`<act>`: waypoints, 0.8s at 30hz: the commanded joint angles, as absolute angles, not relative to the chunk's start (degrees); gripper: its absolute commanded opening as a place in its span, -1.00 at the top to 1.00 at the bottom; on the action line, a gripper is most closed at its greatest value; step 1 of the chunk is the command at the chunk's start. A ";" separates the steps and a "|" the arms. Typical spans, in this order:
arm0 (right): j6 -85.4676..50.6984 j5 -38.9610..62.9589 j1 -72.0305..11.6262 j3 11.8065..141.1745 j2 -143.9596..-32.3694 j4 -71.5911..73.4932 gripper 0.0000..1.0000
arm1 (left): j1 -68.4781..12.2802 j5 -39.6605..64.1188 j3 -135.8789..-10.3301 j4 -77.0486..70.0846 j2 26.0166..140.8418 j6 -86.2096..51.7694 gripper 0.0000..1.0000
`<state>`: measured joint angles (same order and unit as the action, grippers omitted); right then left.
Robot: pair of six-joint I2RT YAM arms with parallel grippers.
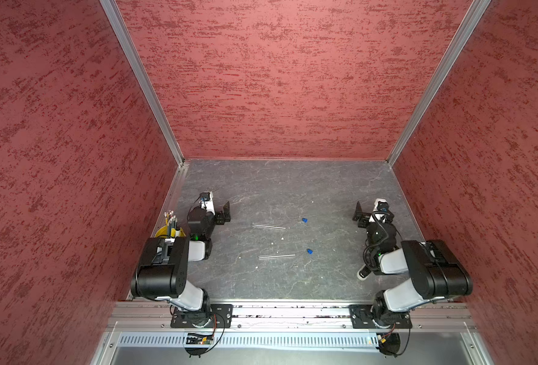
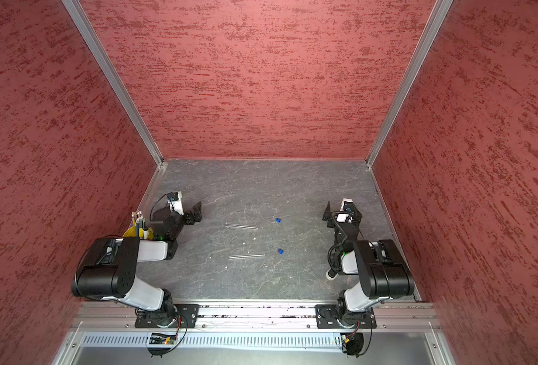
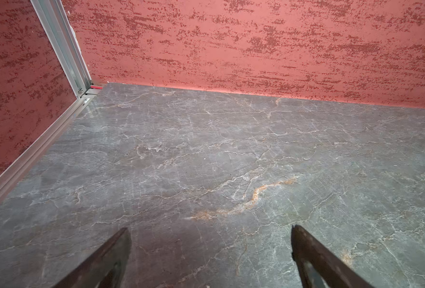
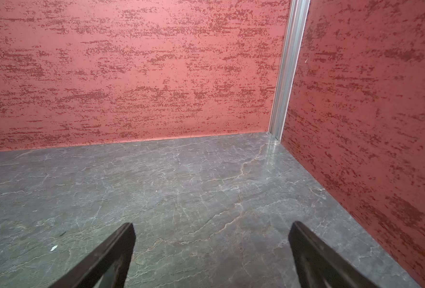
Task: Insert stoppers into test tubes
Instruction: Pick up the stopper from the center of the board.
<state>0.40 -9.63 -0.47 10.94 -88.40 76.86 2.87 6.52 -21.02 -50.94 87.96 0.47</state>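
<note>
Centrally, test tubes [image 1: 268, 226] lie well apart from walls [image 1: 293, 94]

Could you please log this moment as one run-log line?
stage: not started | left gripper: open, empty | right gripper: open, empty | test tubes: flat on table, unstoppered | stoppers: loose, apart from tubes

Two thin clear glass test tubes lie flat on the grey tabletop [image 1: 293, 189], roughly parallel and well apart: farther tube [image 1: 268, 226], nearer tube [image 1: 276, 256]. Both are unplugged. Two small bright blue tapered stoppers lie loose, one off each tube's right end, not touching: farther stopper [image 1: 304, 220], nearer stopper [image 1: 309, 251].
</note>
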 commanded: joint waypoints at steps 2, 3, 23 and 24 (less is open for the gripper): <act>-0.70 -9.38 -0.09 11.54 -88.25 77.61 -0.97 | 2.61 6.24 -21.88 -50.58 87.72 0.88 -0.99; -0.74 -9.29 -0.07 11.58 -88.31 77.60 -0.98 | 2.55 6.15 -21.96 -50.58 87.71 0.94 -0.99; -0.71 -9.08 -0.09 11.69 -88.25 77.34 -0.98 | 3.52 7.99 -21.98 -50.45 87.82 0.29 -0.99; -0.76 -9.07 -0.07 11.62 -88.30 77.41 -0.97 | 3.52 7.93 -21.97 -50.53 87.72 0.31 -0.99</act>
<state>0.40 -9.63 -0.47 10.94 -88.40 76.88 3.22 7.33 -21.02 -50.94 87.96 0.45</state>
